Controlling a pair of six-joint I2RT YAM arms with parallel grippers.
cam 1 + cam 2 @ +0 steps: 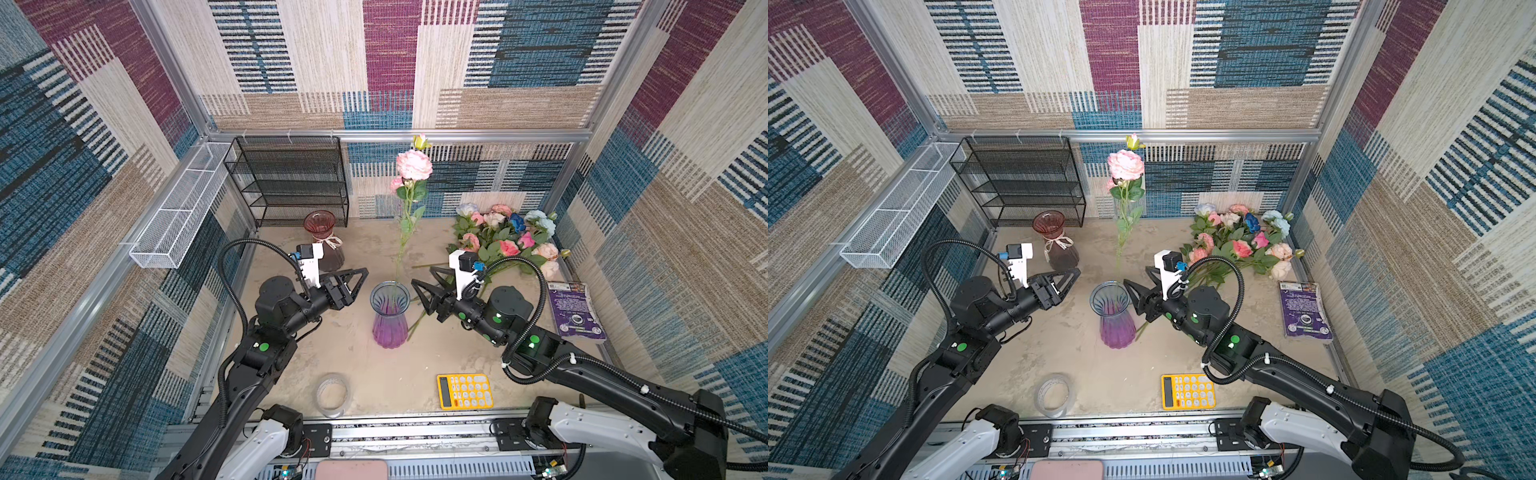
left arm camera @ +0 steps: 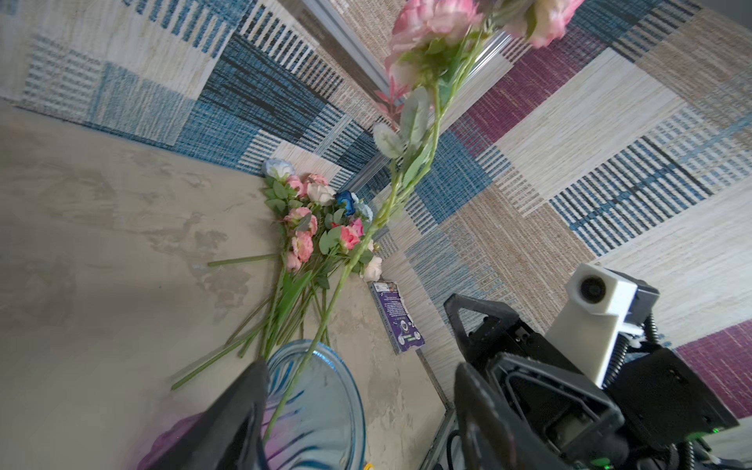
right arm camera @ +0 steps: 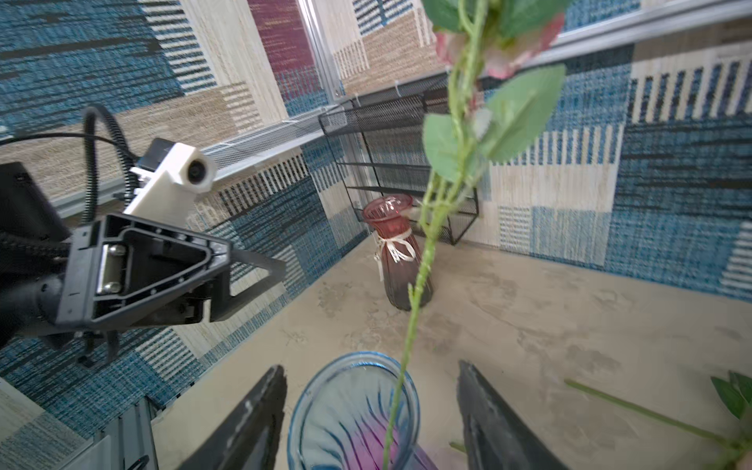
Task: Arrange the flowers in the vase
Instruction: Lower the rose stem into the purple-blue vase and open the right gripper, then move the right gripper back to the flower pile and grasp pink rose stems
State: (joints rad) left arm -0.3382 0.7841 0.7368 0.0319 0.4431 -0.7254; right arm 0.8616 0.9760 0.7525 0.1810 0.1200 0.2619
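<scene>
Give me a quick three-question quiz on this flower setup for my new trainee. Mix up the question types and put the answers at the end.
1. True or false: the right tool is clamped on the stem of the tall pink rose.
2. Multiple choice: how many stems stand in the blue-purple vase? A) none B) one C) five
3. Fill in: the other flowers lie heaped on the ___.
Key: 1. False. Its jaws stand open to the right of the stem. 2. B. 3. table.
</scene>
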